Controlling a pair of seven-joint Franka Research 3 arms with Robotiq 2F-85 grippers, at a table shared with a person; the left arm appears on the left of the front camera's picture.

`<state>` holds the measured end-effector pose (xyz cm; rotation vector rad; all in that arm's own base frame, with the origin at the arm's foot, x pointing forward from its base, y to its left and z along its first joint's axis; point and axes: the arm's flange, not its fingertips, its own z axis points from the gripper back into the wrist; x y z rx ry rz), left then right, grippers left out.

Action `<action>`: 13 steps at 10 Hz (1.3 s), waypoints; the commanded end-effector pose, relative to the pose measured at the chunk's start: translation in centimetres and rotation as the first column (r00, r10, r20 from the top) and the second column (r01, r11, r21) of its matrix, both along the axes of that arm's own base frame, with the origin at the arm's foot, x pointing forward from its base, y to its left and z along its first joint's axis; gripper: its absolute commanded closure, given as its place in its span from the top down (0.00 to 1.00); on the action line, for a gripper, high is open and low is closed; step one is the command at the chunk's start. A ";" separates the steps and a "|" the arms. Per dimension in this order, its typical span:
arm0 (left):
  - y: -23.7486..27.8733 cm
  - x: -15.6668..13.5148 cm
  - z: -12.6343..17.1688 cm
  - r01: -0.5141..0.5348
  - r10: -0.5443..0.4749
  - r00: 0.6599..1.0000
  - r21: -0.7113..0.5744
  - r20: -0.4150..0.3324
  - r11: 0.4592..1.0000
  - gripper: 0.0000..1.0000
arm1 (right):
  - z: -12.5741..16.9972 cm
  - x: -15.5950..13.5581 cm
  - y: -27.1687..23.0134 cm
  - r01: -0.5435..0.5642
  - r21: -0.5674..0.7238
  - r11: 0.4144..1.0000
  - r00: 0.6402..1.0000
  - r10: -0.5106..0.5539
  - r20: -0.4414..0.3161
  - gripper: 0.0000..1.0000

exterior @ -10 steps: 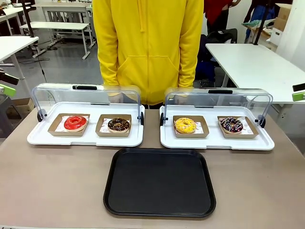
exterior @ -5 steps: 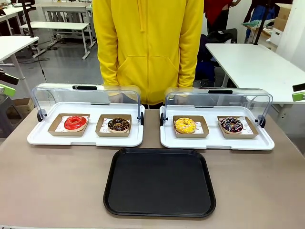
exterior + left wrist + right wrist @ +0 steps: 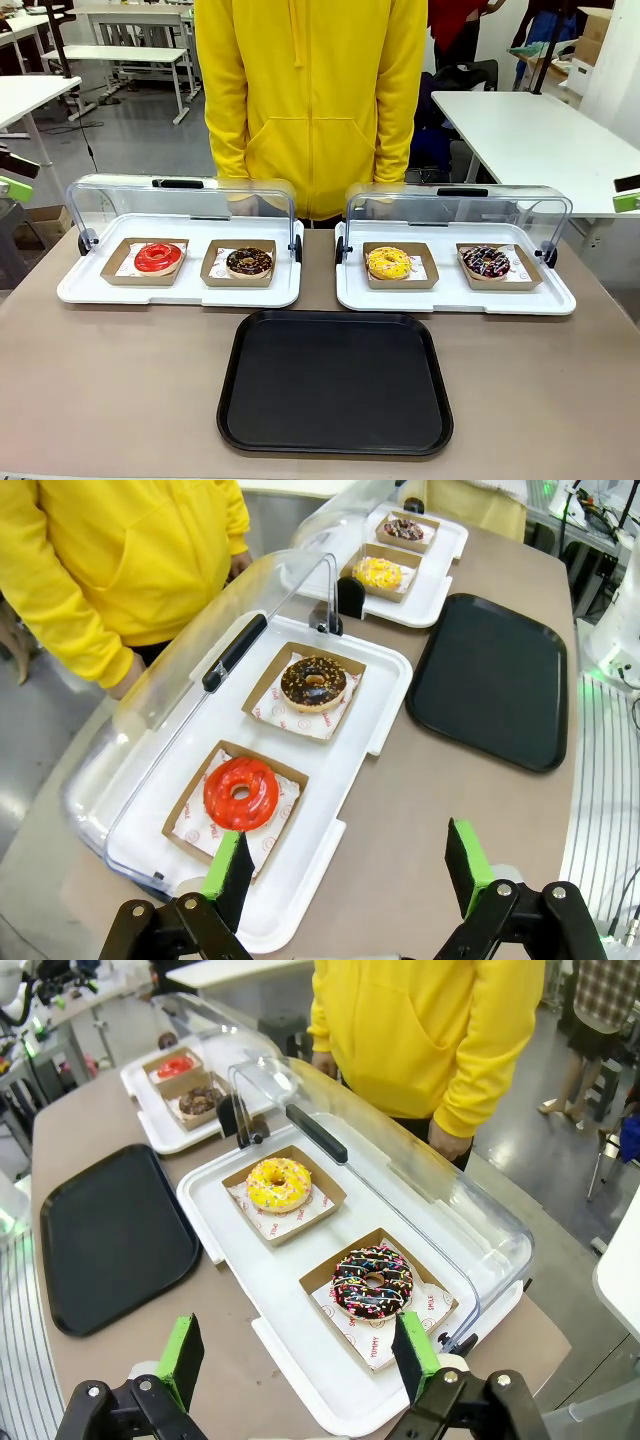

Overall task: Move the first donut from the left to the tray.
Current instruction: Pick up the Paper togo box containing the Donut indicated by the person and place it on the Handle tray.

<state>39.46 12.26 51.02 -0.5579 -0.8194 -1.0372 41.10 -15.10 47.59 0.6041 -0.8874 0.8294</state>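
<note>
A red donut (image 3: 158, 257) sits in a small cardboard holder (image 3: 117, 274) at the left end of the left white tray (image 3: 180, 293), at about 10 o'clock from the empty black tray (image 3: 335, 382) lying near the front edge of the table (image 3: 120, 400). A chocolate donut (image 3: 249, 262) rests just beside it at 3 o'clock, on the same white tray, whose clear lid (image 3: 120, 200) is tipped up at the back. On the right white tray (image 3: 455, 300), also with its lid raised, a yellow donut (image 3: 389, 263) and a sprinkled donut (image 3: 486, 262) lie side by side in holders of their own. A person (image 3: 310, 100) in a yellow hooded top stands at the far side of the table, at 12 o'clock from the black tray.

Seen from the left wrist, the left gripper (image 3: 347, 855) hangs above the table's end with its green-padded fingers spread wide and nothing between them; the red donut lies at about 11 o'clock from it and the black tray at 1 o'clock, well apart. Seen from the right wrist, the right gripper (image 3: 298, 1340) is likewise spread wide and empty, with the sprinkled donut at 1 o'clock just past its fingers and the black tray at 10 o'clock.
</note>
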 end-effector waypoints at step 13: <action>0.0 0.1 0.1 0.008 -0.008 1.000 -0.025 0.020 1.000 1.00 | 0.0 0.3 0.1 0.000 0.022 1.000 1.000 -0.001 0.025 1.00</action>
